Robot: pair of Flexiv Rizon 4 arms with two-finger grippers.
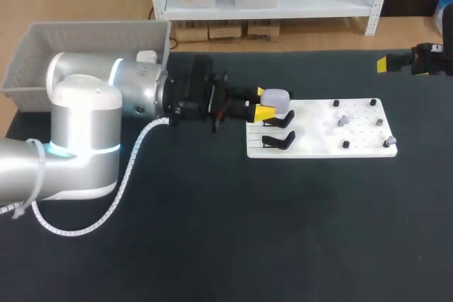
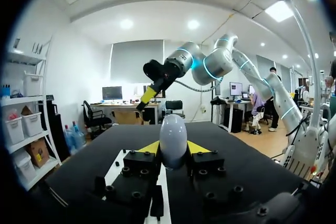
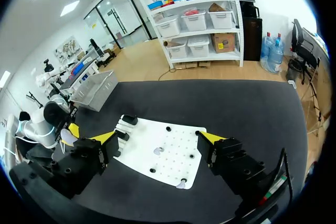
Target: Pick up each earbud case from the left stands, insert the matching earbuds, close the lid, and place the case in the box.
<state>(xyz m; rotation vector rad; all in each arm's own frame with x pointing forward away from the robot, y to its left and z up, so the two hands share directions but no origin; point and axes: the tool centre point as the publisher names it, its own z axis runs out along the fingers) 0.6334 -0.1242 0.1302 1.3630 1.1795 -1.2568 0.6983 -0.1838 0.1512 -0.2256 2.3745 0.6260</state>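
As it stands now, left gripper (image 1: 263, 102): closed on the white earbud case (image 1: 277, 98), with one yellow tip on each side of it.
Earbud case position: over the left edge of the white board (image 1: 318, 148), just above the upper black stand (image 1: 279, 119). It is already clear of the stand.
Right gripper (image 3: 159, 139): open and empty, hanging well apart from the case.
Risk of slipping: the case is smooth and round and only the tips pinch it, so a quick swing may turn it or drop it.
Risk at the stand: if you carry it sideways too low, it may catch the stand and drag the board.
Risk at the lid: it looks shut, and pushing it open with the other gripper may twist the case in the grip.
Risk at the earbuds: the small grey pieces (image 1: 342, 121) are probably the earbuds, and they are easy to knock away.
Box (image 1: 42, 47): behind your left arm, so the carry will be long.
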